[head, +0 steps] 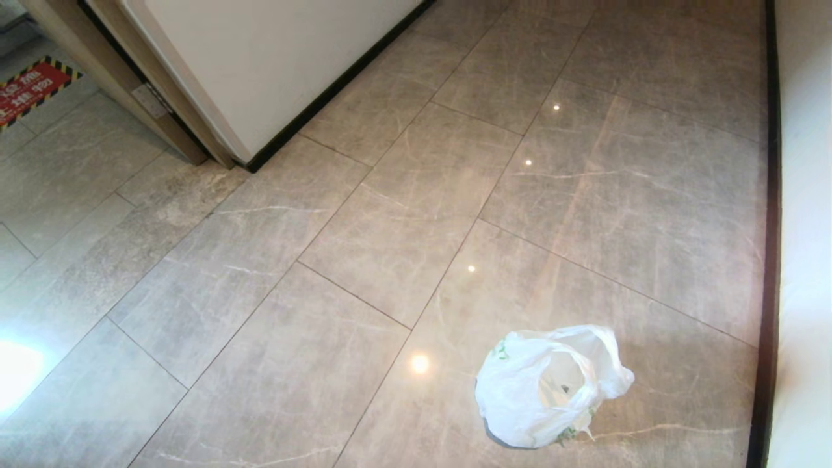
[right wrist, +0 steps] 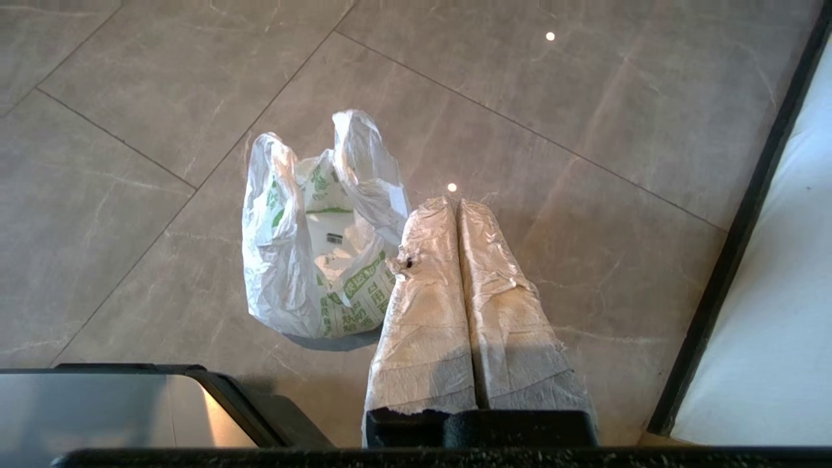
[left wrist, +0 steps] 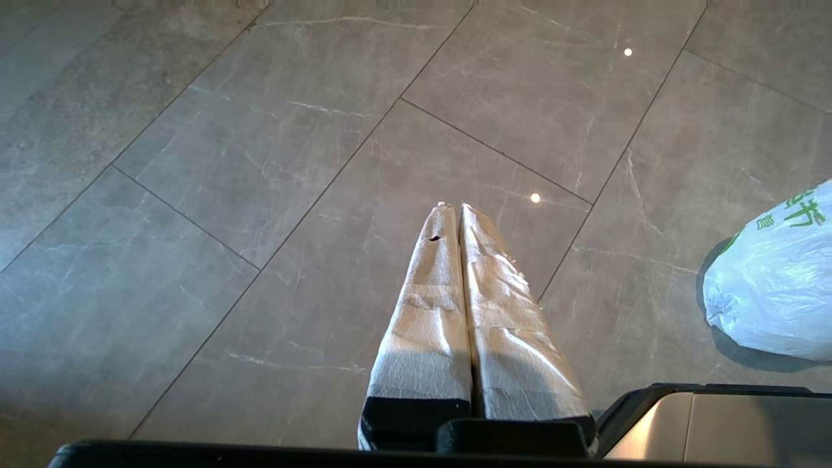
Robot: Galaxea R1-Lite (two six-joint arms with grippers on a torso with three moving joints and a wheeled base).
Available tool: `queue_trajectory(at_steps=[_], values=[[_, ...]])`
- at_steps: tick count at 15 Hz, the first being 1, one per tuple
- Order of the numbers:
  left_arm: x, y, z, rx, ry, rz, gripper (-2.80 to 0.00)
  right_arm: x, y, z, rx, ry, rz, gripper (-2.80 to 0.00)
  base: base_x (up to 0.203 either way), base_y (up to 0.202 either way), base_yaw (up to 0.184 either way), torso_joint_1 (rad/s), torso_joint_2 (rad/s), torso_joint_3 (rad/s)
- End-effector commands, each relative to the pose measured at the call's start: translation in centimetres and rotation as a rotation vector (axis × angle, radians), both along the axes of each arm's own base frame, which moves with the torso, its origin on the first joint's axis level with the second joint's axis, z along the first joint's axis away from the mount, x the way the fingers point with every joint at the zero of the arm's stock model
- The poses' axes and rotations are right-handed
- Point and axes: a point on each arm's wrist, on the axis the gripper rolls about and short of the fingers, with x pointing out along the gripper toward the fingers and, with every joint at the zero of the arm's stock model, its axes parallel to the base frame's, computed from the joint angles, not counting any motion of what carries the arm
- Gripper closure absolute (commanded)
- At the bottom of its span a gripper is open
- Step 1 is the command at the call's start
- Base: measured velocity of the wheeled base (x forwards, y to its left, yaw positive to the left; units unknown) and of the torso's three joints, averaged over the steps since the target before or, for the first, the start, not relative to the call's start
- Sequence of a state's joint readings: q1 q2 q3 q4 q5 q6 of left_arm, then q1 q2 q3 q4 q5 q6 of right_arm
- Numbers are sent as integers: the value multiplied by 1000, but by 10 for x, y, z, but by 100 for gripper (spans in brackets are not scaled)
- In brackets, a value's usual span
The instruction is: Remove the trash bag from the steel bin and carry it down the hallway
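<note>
The trash bag [head: 546, 387], thin white plastic with green print, sits on the hallway floor [head: 403, 221] at the lower right of the head view, its mouth gaping upward. In the right wrist view the trash bag [right wrist: 312, 240] stands beside my right gripper [right wrist: 456, 203], whose tape-wrapped fingers are pressed together, empty and apart from the bag. My left gripper [left wrist: 453, 207] is also shut on nothing, and the trash bag [left wrist: 777, 286] lies off to one side of it. The steel bin is out of view. Neither arm shows in the head view.
A white wall with black skirting [head: 770, 195] runs along the right side. A second white wall corner [head: 273, 71] and a wooden door frame [head: 130, 91] stand at the upper left, with a red hazard-striped floor sign [head: 29, 88] beyond. Part of my base [right wrist: 117, 406] shows below the grippers.
</note>
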State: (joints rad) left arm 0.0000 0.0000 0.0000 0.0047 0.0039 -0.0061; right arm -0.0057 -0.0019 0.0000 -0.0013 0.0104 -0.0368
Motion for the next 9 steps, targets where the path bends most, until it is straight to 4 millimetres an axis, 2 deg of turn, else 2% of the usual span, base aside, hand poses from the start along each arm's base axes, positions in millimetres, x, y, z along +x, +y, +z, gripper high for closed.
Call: queue_trajectory(at_steps=[1,9], values=[[0,0,0,-2,0,1,0,0,0,0,-2,0,0,0,0,0,0,5,-1,190],[0,0,0,-5,0,1,0,0,0,0,0,0,0,0,0,0,0,2,2,199]])
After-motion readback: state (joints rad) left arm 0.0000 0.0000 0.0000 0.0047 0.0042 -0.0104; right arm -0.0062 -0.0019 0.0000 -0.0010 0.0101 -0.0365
